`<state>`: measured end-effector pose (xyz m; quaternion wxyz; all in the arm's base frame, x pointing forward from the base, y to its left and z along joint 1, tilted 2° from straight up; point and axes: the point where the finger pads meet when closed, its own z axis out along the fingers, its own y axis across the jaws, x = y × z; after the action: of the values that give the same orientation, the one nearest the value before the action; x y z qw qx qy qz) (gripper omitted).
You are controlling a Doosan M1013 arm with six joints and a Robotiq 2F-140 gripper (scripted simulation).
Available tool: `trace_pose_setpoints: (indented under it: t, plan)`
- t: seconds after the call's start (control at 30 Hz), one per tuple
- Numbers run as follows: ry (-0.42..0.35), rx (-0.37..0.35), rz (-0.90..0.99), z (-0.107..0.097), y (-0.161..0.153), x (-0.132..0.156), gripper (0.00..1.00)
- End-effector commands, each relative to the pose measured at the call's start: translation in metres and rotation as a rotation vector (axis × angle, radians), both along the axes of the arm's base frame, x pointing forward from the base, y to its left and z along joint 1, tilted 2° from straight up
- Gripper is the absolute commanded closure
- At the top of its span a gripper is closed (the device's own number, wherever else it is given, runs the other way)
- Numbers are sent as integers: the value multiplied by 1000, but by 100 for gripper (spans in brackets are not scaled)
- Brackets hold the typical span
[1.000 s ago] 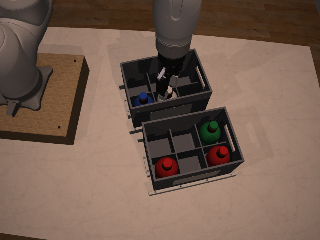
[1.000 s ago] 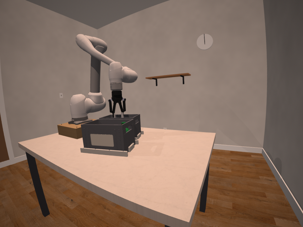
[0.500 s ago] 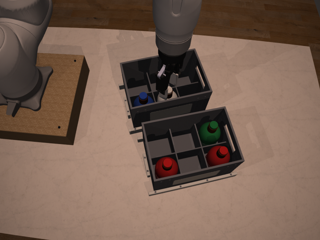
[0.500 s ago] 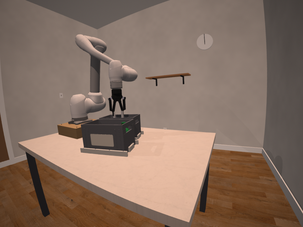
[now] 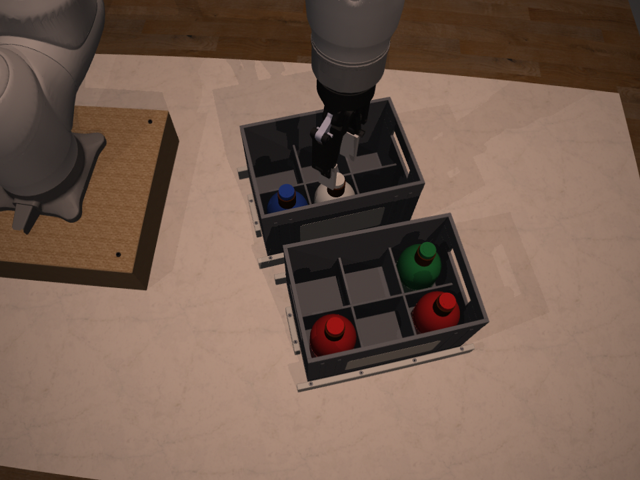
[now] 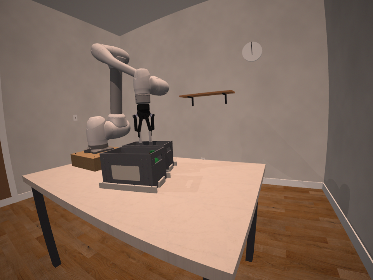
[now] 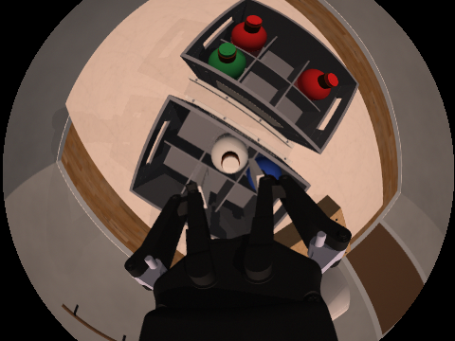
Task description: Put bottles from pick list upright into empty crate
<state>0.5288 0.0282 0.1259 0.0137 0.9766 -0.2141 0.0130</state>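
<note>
End effector [image 5: 342,163] [image 6: 145,140] [image 7: 229,171]: partly open, holding nothing, above white bottle [image 5: 325,197] [image 7: 227,147], which stands in its crate compartment beside blue bottle [image 5: 285,205] [image 7: 267,170]. Probably post-release; next: straight lift, then check list, not legible here. Green bottle [image 5: 419,269] [image 7: 227,63] in other crate.

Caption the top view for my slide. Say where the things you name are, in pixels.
Pincer [image 5: 345,161] [image 6: 145,141] [image 7: 229,171] parted over the crate with the blue bottle [image 5: 285,199] [image 7: 270,171]; the other crate [image 5: 398,360] [image 6: 156,173] [image 7: 338,116] holds two red bottles and a green one.
</note>
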Motion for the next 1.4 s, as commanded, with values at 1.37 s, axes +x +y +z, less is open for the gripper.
trace_pose_setpoints:
  t: [1.37]
  plan:
    - [0,0,0,39,1,-1,62]
